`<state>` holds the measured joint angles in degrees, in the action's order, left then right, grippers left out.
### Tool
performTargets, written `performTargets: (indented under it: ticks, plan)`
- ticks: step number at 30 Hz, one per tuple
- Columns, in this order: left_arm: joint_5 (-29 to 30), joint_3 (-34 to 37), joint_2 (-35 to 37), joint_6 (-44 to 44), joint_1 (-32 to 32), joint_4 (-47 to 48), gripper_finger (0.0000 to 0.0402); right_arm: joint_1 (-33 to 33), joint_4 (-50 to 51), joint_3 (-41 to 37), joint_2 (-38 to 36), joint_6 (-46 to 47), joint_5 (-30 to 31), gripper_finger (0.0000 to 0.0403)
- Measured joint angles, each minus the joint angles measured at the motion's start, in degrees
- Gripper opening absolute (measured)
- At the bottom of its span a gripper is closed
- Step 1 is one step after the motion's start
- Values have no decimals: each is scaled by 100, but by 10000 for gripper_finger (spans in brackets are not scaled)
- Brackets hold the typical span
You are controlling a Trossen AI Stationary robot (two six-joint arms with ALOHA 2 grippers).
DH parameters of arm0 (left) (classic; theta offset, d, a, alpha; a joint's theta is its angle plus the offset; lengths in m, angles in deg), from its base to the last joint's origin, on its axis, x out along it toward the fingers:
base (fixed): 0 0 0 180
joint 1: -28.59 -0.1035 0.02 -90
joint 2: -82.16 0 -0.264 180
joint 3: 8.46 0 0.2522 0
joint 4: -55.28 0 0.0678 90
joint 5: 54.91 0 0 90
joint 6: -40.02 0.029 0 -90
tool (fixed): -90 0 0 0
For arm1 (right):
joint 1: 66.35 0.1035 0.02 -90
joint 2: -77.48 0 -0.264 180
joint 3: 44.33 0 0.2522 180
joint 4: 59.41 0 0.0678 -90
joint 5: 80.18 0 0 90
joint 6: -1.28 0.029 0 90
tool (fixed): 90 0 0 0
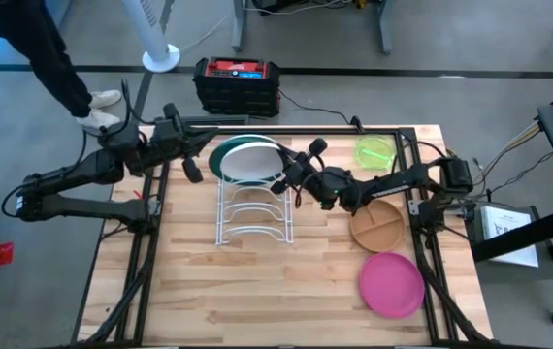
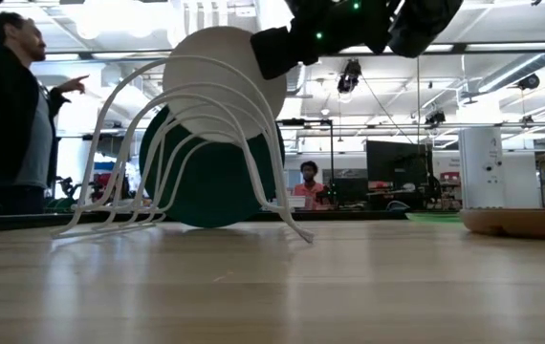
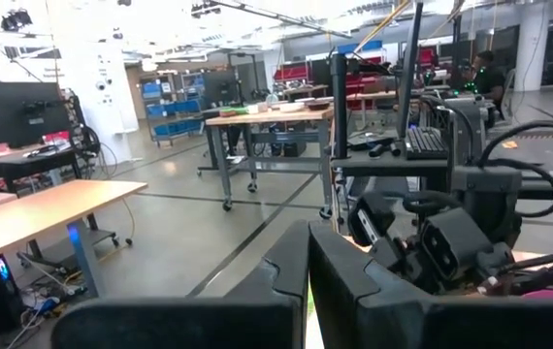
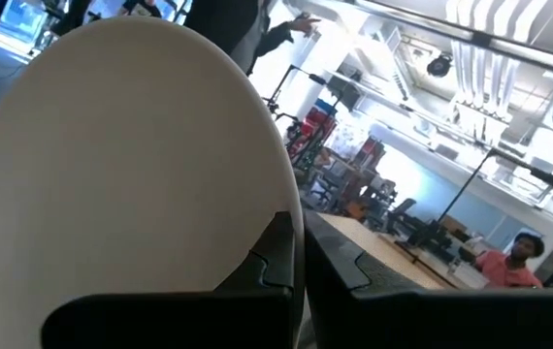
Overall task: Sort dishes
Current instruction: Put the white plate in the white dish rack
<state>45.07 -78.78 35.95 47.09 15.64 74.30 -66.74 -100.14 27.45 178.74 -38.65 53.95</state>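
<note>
Left gripper (image 1: 191, 167) idle beside the rack (image 1: 253, 208), jaws together; dark green plate (image 1: 220, 152) racked; white plate (image 1: 250, 162) clamped at its rim by right gripper (image 1: 286, 179), entering second slot; lime plate (image 1: 374, 152), brown plate (image 1: 380, 225), pink plate (image 1: 391, 284) unsorted on table

You will find no legible text, label, brand, number or sign in any of the four views. The red-topped black case (image 1: 237, 83) on the floor beyond the worktop (image 1: 257, 291) carries markings too small to read. The white sheet (image 1: 505, 228) beside the right arm's base shows print you cannot make out
</note>
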Motion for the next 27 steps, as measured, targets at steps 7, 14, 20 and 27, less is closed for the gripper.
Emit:
performTargets:
  ticks: [7, 14, 20, 27]
  plan:
    - [0, 0, 10, -2, 0, 82, 0, -1, 220, 0, 155, 318, -3, 0]
    - [0, 0, -18, -2, 0, 139, 0, -1, 509, -2, 275, 601, -11, 0]
    - [0, 0, -31, -2, 0, 167, 0, -1, 869, -2, 327, 749, -27, 0]
    - [0, 0, -31, -2, 0, 171, 0, -3, 1230, -2, 386, 720, -199, 0]
